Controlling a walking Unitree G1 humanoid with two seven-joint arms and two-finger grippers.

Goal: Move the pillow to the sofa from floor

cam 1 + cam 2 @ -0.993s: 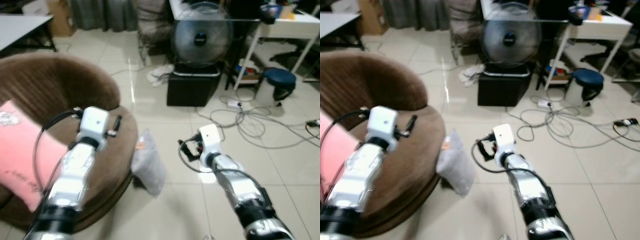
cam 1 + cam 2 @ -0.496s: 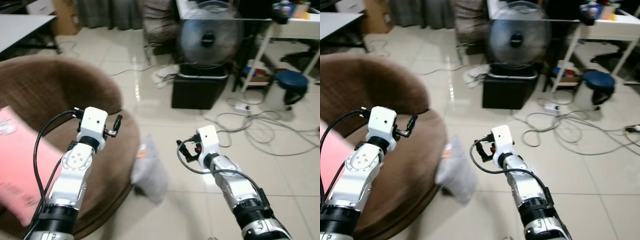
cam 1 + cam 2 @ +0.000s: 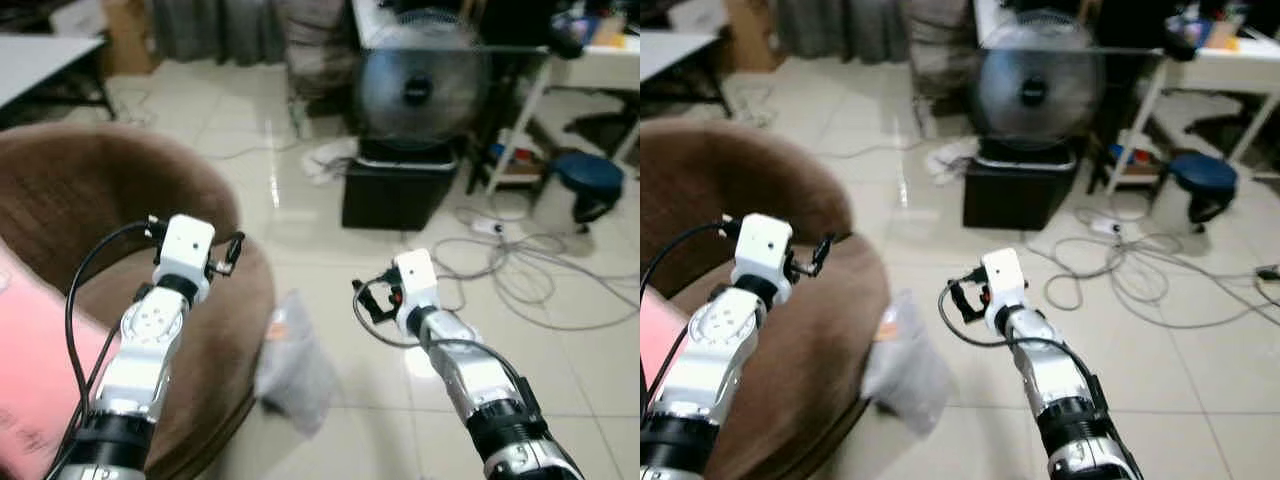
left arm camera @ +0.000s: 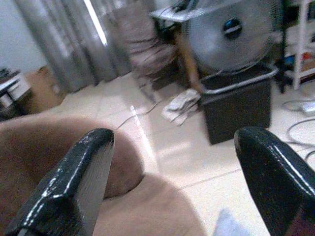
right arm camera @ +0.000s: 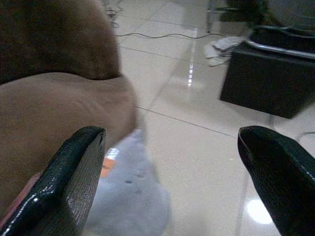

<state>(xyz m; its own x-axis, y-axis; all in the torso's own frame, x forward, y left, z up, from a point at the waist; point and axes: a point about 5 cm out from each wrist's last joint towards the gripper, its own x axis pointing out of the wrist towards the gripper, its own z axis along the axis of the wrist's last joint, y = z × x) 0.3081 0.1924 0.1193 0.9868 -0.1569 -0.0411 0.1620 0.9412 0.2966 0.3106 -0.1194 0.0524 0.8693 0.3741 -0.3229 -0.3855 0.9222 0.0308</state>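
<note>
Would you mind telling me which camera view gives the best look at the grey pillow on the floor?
The left eye view: the whole grey pillow shows, leaning against the brown sofa. The right eye view shows it too, somewhat blurrier. The right wrist view catches it close but blurred, between the open right gripper fingers. The left wrist view shows just a corner.

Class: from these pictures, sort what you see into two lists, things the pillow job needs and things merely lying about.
Needed: grey pillow on the floor; brown sofa; left gripper and right gripper, jaws open.

Lying about: fan; black box; cables; blue stool; pink cushion.
</note>
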